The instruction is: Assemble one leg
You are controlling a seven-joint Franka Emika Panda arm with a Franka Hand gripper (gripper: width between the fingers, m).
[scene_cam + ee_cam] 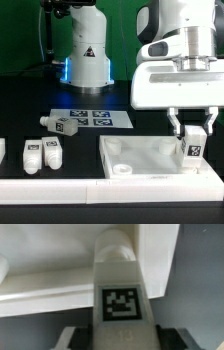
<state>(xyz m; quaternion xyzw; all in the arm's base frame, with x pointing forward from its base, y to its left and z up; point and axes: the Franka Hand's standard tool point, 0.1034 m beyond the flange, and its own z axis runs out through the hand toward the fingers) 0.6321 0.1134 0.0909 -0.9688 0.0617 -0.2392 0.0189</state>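
Observation:
My gripper [190, 138] is shut on a leg [191, 146], a small white block with a black-and-white tag on its side. I hold it upright at the right corner of the large flat white square panel [140, 155]. In the wrist view the leg [120, 291] fills the middle, its tag facing the camera, and its far end meets the panel's raised corner [60, 286]. The dark fingers [84, 336] press on both sides of the leg.
The marker board [95, 118] lies behind the panel. A loose leg [62, 124] lies by it, and two more legs [40, 153] lie at the exterior view's left. A white robot base [85, 50] with blue light stands at the back.

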